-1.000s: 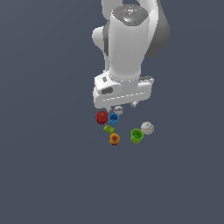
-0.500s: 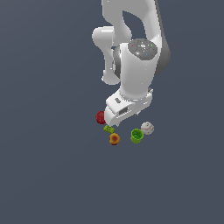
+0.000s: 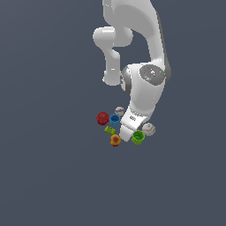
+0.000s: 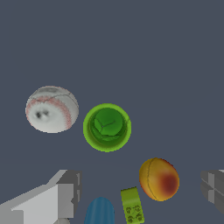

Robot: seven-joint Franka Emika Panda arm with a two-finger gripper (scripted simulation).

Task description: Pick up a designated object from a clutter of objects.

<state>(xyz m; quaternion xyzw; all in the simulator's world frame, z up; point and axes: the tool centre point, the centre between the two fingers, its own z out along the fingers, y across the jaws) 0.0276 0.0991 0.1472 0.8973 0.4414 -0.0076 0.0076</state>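
Observation:
The designated object, a bright green cup [image 4: 107,127] with a hollow top, stands upright in the wrist view; in the exterior view the green cup [image 3: 138,137] is at the near right of the clutter of objects. My gripper [image 3: 126,134] hovers low over the clutter, just to the exterior view's left of the green cup. In the wrist view the gripper [image 4: 139,189] is open, its fingers [image 4: 61,194] far apart and holding nothing. The cup lies apart from the fingers, not between them.
A baseball [image 4: 52,109] lies beside the green cup. An orange ball [image 4: 159,179], a flat green block [image 4: 132,205] and a blue cup [image 4: 100,211] sit under the hand. A red cup [image 3: 102,118] and a whitish ball [image 3: 119,111] lie behind.
The arm has swung toward the exterior view's right and come down closer to the clutter. The objects have not moved.

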